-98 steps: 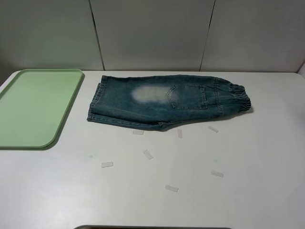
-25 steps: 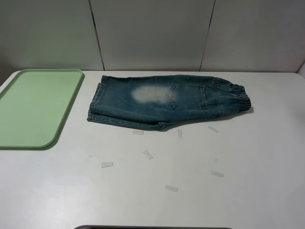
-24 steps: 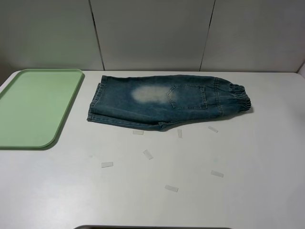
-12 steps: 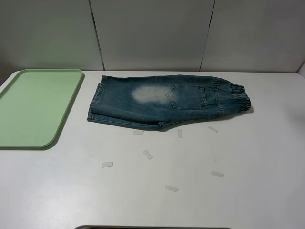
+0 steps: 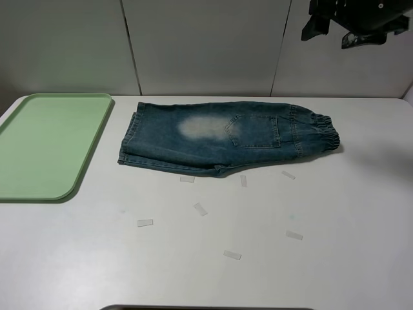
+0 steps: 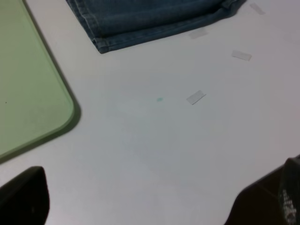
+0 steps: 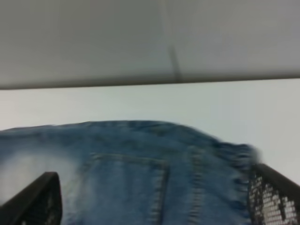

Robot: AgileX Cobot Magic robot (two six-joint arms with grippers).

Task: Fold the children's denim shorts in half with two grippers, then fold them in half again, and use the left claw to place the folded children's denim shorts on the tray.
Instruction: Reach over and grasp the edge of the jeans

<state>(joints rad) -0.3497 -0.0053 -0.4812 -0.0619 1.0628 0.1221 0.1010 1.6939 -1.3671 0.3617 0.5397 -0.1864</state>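
Note:
The children's denim shorts (image 5: pixel 226 137) lie flat on the white table, with the elastic waistband to the right and the leg hems toward the tray (image 5: pixel 45 145). One pale patch and one pocket face up. The pale green tray sits at the left with nothing on it. My right arm (image 5: pixel 358 16) hangs high at the top right, well above the waistband. The right gripper (image 7: pixel 154 201) is open over the shorts (image 7: pixel 140 168) and holds nothing. The left claw (image 6: pixel 150 206) is open above bare table, short of the shorts' hem corner (image 6: pixel 101 44) and beside the tray corner (image 6: pixel 51 117).
Several small white tape strips (image 5: pixel 201 208) lie scattered on the table in front of the shorts, and four strips show in the left wrist view. Grey wall panels stand behind the table's far edge.
My right arm has come into the top right of the high view, where it was absent half a second ago. The shorts and tray have not moved.

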